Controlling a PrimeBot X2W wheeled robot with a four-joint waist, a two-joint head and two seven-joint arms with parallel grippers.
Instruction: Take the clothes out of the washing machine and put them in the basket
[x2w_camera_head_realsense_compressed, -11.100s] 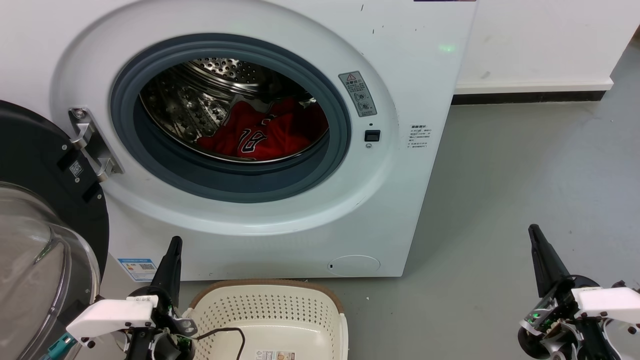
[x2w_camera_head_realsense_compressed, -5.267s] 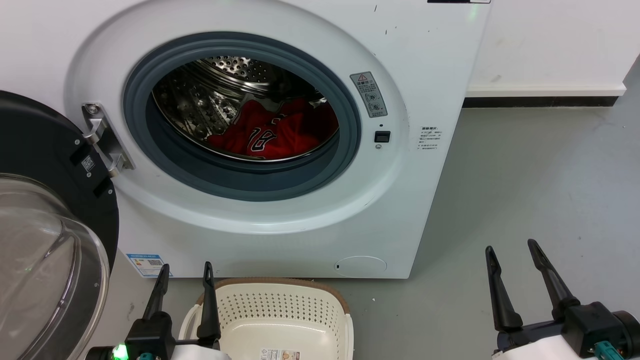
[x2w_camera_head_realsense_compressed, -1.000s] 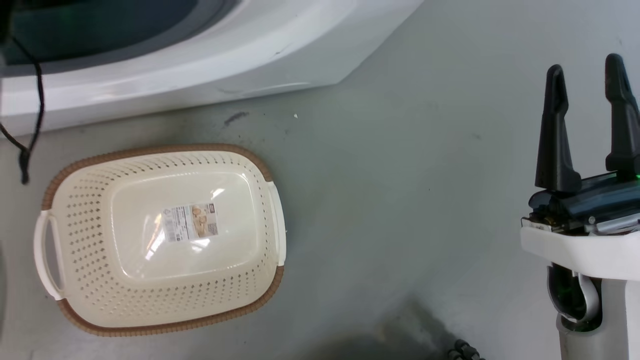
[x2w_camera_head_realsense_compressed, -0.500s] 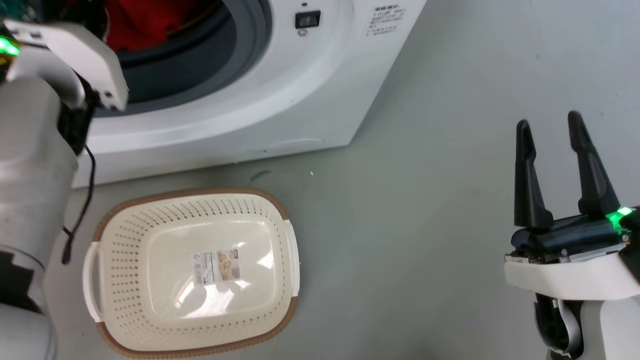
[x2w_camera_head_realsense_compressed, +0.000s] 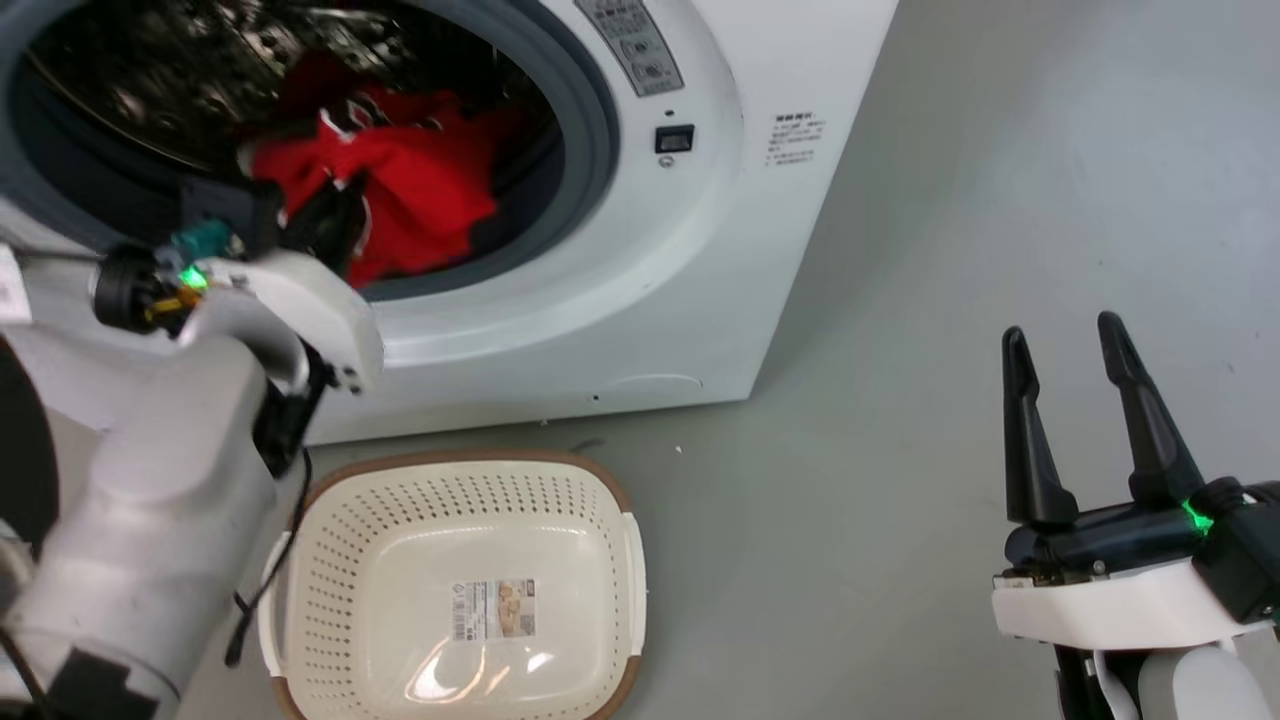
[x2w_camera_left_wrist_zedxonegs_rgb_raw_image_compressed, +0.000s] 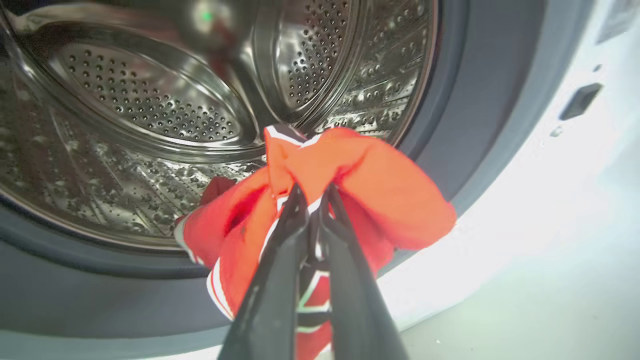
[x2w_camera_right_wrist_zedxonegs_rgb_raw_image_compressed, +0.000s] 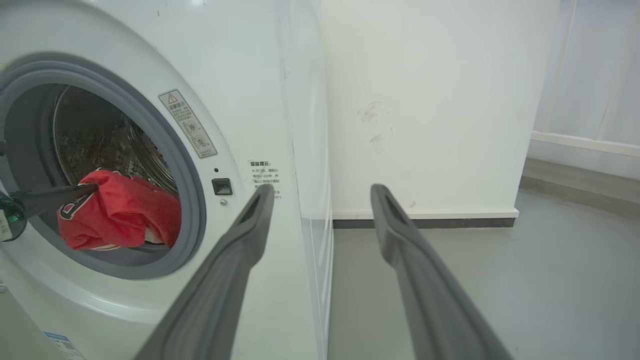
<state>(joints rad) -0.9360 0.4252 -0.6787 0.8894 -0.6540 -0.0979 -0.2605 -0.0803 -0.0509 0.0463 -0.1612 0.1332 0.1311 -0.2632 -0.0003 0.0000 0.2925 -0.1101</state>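
The left arm (x2w_camera_head_realsense_compressed: 150, 520) reaches up and forward. The left gripper (x2w_camera_left_wrist_zedxonegs_rgb_raw_image_compressed: 312, 192) has its fingers pinched nearly together on a fold of the clothes (x2w_camera_left_wrist_zedxonegs_rgb_raw_image_compressed: 360, 175); its tips are blurred in the head view. The right gripper (x2w_camera_head_realsense_compressed: 1060, 330) sits low at the right, fingers spread, pointing up, holding nothing.

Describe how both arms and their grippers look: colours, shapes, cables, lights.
The left gripper has two long, dark, tapering fingers. Its arm has a pale grey forearm, a white wrist housing, a green light, a teal connector and a loose black cable. The right gripper has the same dark fingers on a black base, a white housing and another green light.
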